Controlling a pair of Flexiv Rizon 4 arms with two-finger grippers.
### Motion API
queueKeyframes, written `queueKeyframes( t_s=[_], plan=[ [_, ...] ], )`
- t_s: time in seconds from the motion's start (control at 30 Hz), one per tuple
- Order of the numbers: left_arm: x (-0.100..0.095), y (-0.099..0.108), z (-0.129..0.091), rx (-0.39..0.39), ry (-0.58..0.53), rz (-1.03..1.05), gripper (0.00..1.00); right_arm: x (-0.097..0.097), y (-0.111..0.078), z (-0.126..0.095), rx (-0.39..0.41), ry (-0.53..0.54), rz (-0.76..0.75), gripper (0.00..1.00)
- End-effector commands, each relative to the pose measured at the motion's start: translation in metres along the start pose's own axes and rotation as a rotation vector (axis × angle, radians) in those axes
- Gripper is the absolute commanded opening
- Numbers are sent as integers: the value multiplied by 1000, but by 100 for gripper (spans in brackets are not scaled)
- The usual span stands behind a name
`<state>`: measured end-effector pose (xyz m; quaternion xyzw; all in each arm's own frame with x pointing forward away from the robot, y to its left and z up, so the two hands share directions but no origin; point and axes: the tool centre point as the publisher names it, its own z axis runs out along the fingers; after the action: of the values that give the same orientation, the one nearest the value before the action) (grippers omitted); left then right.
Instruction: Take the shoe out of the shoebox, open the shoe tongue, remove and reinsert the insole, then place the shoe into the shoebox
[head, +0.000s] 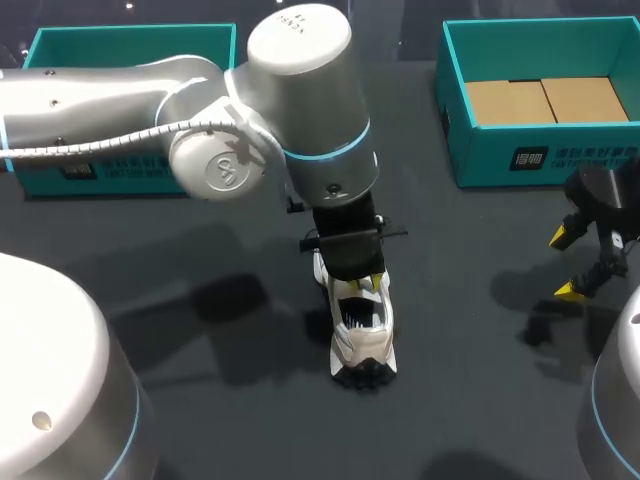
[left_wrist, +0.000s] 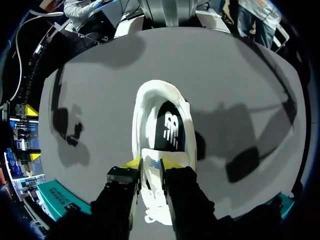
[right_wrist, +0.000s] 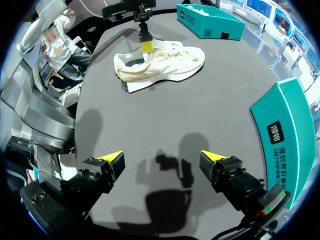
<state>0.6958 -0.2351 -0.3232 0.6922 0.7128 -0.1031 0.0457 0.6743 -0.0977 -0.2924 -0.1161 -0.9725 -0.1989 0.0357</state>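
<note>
The left gripper pinches the tongue of the white sneaker — standing on the table, toe beneath it, heel toward the robot — while the right gripper hangs spread and empty, well aside.

Shoe front beneath left claw
</note>
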Motion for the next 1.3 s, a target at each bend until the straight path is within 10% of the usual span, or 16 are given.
queueKeyframes(
  t_s=[0.03, 0.2, 0.43, 0.5, 0.6, 1.17, 1.3],
  plan=[
    [0, 0, 12, 20, 30, -7, 22, 2, 0, 0, 2, -3, 0, 100],
    [3, 2, 28, 47, 65, -28, 20, 2, 0, 0, 2, -3, 0, 100],
    [4, -21, -18, 18, 35, -79, 31, 2, 0, 0, 2, -3, 0, 100],
    [2, -27, -32, 28, 40, -121, 45, 2, 0, 0, 2, -3, 0, 100],
    [2, -36, -47, 39, 44, -250, 99, 2, 0, 0, 2, -3, 0, 100],
    [3, -55, -66, 24, 65, -633, 100, 2, 0, 0, 2, -3, 0, 100],
    [1, -82, -62, -183, 148, -1176, 100, 2, 0, 0, 2, -3, 0, 100]
  ],
)
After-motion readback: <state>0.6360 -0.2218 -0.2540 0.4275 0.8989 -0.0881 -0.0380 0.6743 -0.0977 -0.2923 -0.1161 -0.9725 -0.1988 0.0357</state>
